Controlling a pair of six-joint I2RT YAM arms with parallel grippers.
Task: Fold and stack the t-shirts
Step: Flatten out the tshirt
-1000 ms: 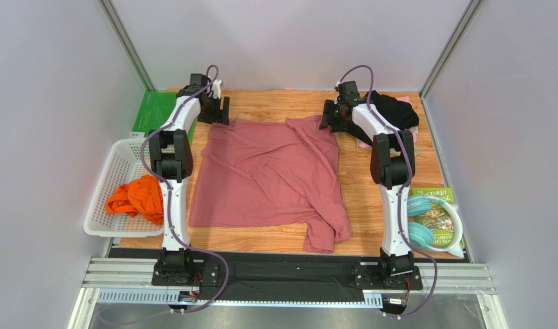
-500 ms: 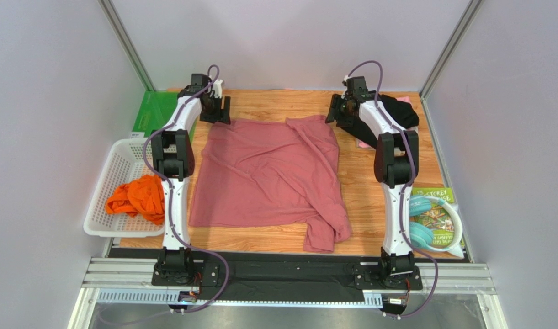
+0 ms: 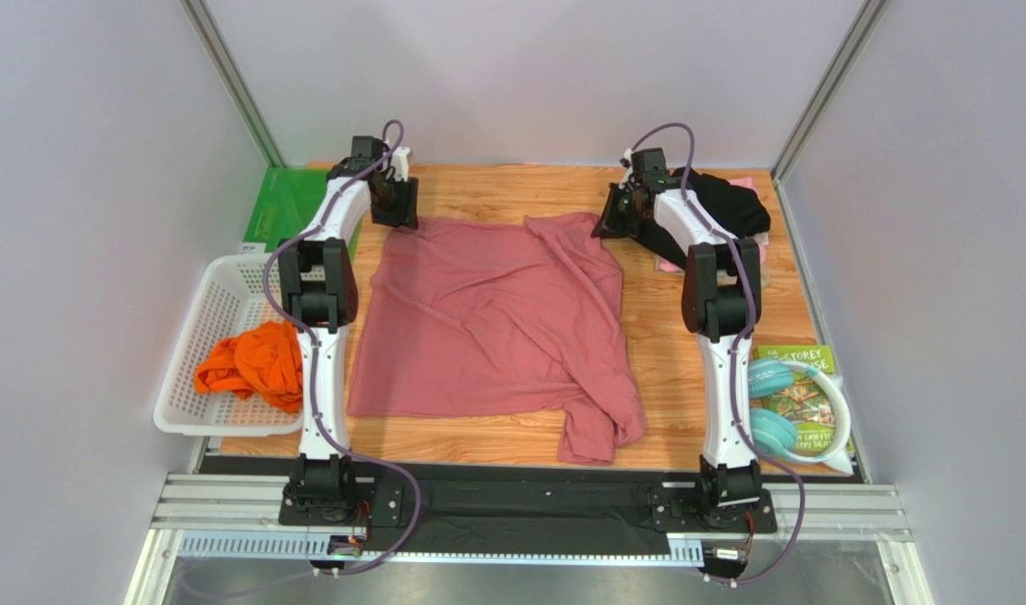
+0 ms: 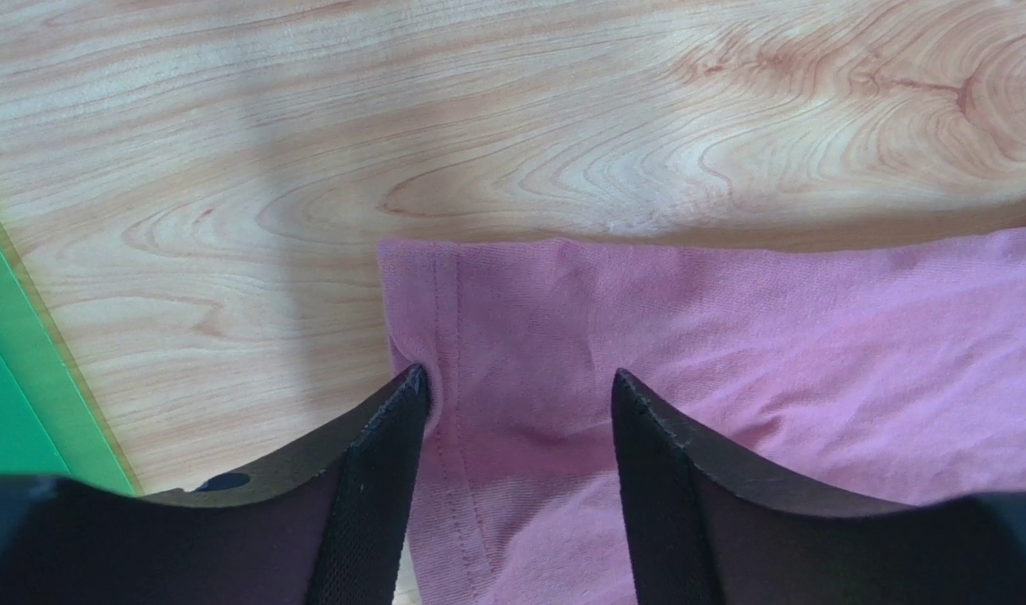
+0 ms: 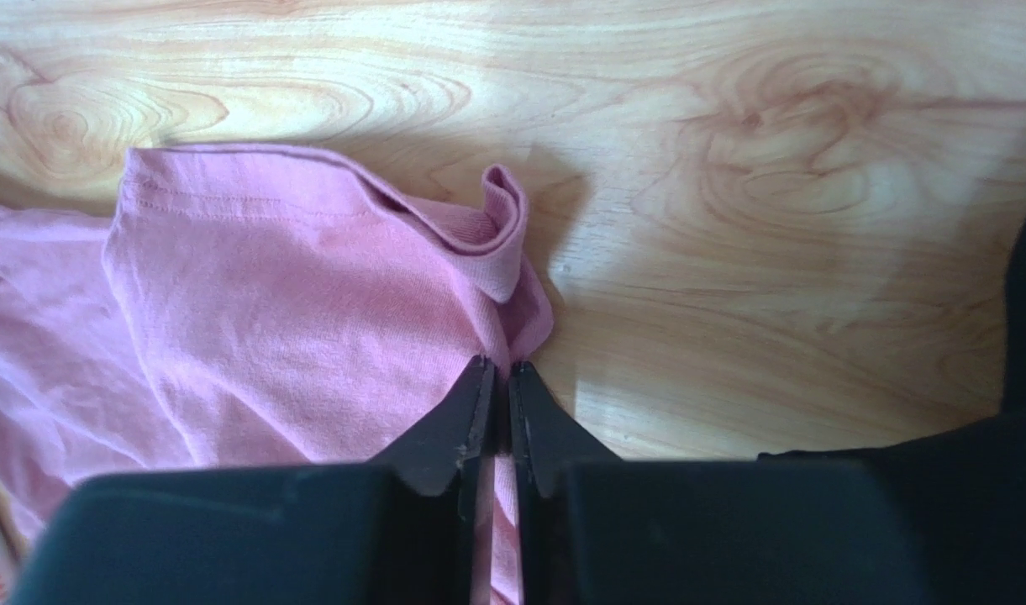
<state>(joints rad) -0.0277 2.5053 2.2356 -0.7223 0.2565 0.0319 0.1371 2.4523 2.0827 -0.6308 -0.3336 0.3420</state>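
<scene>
Newly clamped: right gripper (image 5: 494,376) pinches far-right corner of large dusty-rose cloth t-shirt (image 3: 480,322); left gripper (image 4: 518,393) spread astride far-left hem, probably to fold nearward.

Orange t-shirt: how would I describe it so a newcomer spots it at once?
At the wooden table's left edge sits a white mesh basket. The orange t-shirt lies crumpled in its near end. It is the only shirt in the basket: the dusty-rose t-shirt is spread on the wood, the black t-shirt bunched far right.

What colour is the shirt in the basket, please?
The shirt is orange; the top view shows it best.
</scene>
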